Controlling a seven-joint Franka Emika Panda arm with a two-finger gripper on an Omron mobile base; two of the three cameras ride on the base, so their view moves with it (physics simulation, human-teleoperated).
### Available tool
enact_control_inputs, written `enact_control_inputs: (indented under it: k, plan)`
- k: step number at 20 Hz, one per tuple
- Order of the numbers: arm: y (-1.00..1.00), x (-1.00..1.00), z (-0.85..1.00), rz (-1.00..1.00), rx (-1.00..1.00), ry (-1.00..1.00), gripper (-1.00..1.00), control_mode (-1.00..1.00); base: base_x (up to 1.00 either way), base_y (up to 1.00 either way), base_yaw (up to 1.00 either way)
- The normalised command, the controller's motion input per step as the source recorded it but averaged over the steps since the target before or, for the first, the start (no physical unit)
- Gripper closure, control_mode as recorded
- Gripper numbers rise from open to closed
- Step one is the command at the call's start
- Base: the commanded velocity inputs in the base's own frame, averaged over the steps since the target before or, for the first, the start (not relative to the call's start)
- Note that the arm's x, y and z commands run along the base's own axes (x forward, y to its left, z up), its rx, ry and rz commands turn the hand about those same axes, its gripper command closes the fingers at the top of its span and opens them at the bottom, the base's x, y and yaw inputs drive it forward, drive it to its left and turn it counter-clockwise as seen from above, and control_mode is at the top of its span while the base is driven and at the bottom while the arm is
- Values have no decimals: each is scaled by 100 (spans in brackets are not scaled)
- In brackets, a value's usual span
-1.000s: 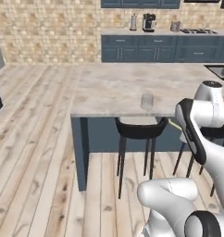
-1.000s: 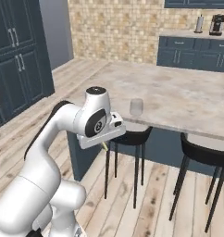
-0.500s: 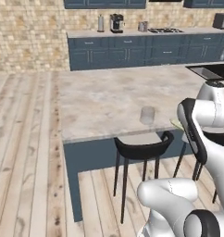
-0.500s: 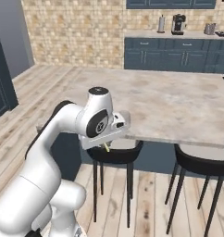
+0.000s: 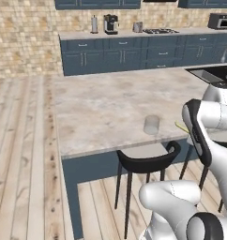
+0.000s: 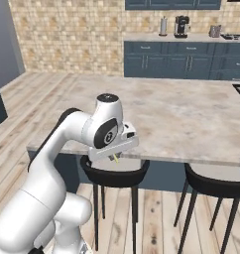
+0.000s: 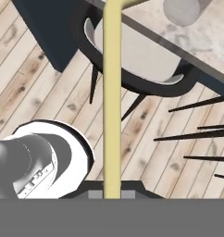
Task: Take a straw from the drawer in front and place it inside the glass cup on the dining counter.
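1. Your hand point(image 7: 112, 187) is pinched shut on the straw point(image 7: 112, 97), whose long axis lies crosswise to the fingers.
2. The glass cup point(image 5: 151, 124) stands on the worktop point(image 5: 101, 108) near its front edge.
3. From the hand, it lies ahead and off to one side point(image 7: 185, 10), beyond the stool point(image 7: 137, 55). Tip over the rim next, I'd say.
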Motion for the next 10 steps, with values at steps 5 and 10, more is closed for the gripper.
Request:
enact_control_inputs:
  k: [5,10]
  plan:
    - [0,0,0,0,0,0,100,100,26,1,0]
    - [0,0,0,4,5,-3,100,-100,5,0,0]
